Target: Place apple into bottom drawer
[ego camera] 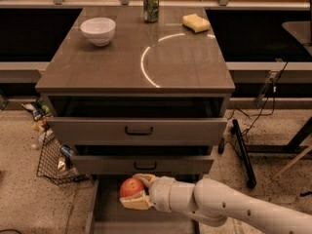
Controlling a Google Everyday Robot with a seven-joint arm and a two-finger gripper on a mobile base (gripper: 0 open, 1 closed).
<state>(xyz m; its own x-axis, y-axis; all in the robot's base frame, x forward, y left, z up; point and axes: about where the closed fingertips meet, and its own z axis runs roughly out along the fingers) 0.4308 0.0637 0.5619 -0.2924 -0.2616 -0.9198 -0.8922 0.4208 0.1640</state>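
Note:
The apple (131, 187) is round and red-orange. It sits between the pale fingers (142, 179) of my gripper (135, 191), which is shut on it. My white arm reaches in from the lower right. The gripper holds the apple over the bottom drawer (109, 217), a pulled-out grey-brown tray at the foot of the cabinet, near its back end. The apple is just below the front of the middle drawer (141, 164).
The cabinet top (136, 57) carries a white bowl (98, 30), a green can (151, 5) and a yellow sponge (196, 23). The upper drawer (139, 129) stands slightly out. A wire basket (52, 161) with litter sits at left. A dark bar (243, 152) lies on the floor at right.

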